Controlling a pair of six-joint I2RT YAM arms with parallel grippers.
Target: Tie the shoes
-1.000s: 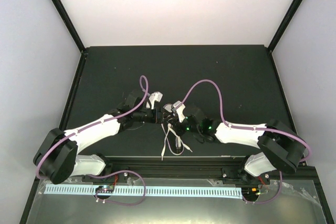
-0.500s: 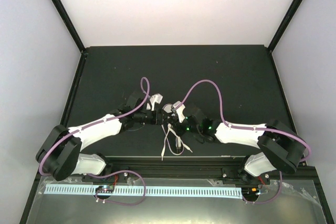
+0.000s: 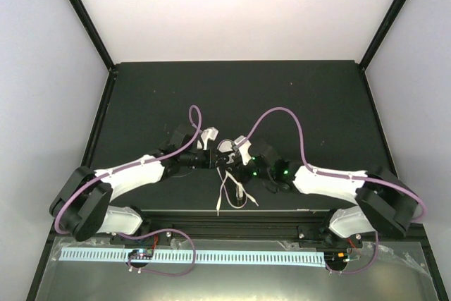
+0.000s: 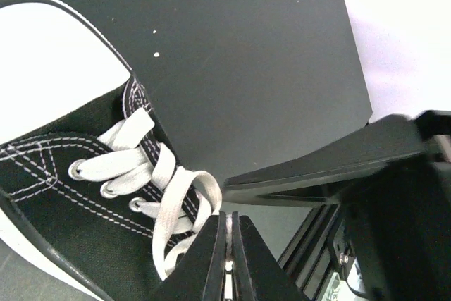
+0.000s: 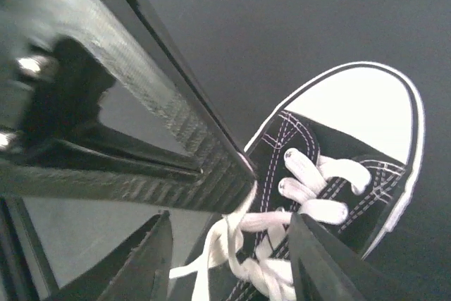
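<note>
And there's the handover: since the earlier frame the left arm [image 3: 134,174] has pushed in closer to the shoe [image 5: 352,103], and its tool [image 4: 230,227] has snapped shut. The right arm [image 3: 331,180] has stretched out lower, and its tool [image 5: 230,220] has sprung apart.

The dark tabletop [image 3: 303,103] carries the shoe, which sits pinned between the two arms with its white toe pointing away from their bases.

The left tool is at the shoe's lacing, clenched. A strand of the laces [image 4: 176,188] runs down into the closed fingers, so I read that as a pinch on the lace. The right tool is on the shoe's other side, released, fingers wide. Laces lie in the gap between them with nothing gripped.

On handling, the shoe looks small and light, so it will likely skid if a lace is yanked. The laces are flat, soft and floppy. They should be pinched near the eyelets or on a loop, not at the free tips.

Only the top view shows the loose lace ends trailing from the shoe toward the arm bases. It shows the fingers only small. The left wrist view gives the shut fingers and the eyelets. The right wrist view gives the toe cap and the open gap.
</note>
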